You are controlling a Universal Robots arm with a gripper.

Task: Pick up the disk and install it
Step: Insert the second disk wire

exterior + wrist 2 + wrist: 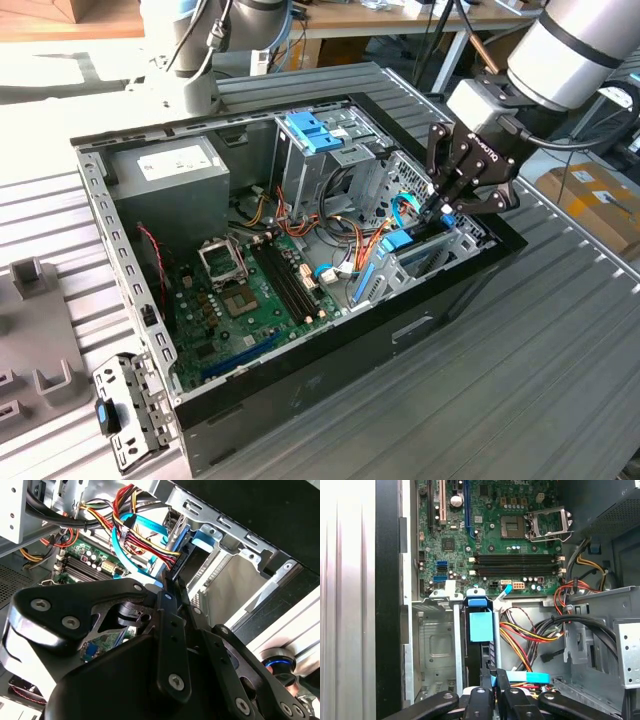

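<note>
Right, my gripper (452, 200) is pinched nearly shut w/ fingertips (492, 672) on the rear edge of the disk (481, 626), which stands on edge in the drive cage (432, 645) at the case's (430, 310) front corner, apparently most of the way in. Risks, imo: the blue SATA cable (122, 555) and coloured power wires (145, 540) lie just beside the slot and could snag; pushing off-axis could jam the blue rails. Arm comes from the exterior view's right, wrist tilted down into the case.

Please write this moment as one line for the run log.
disk: on edge in drive bay | gripper: at its end | computer case: open
</note>
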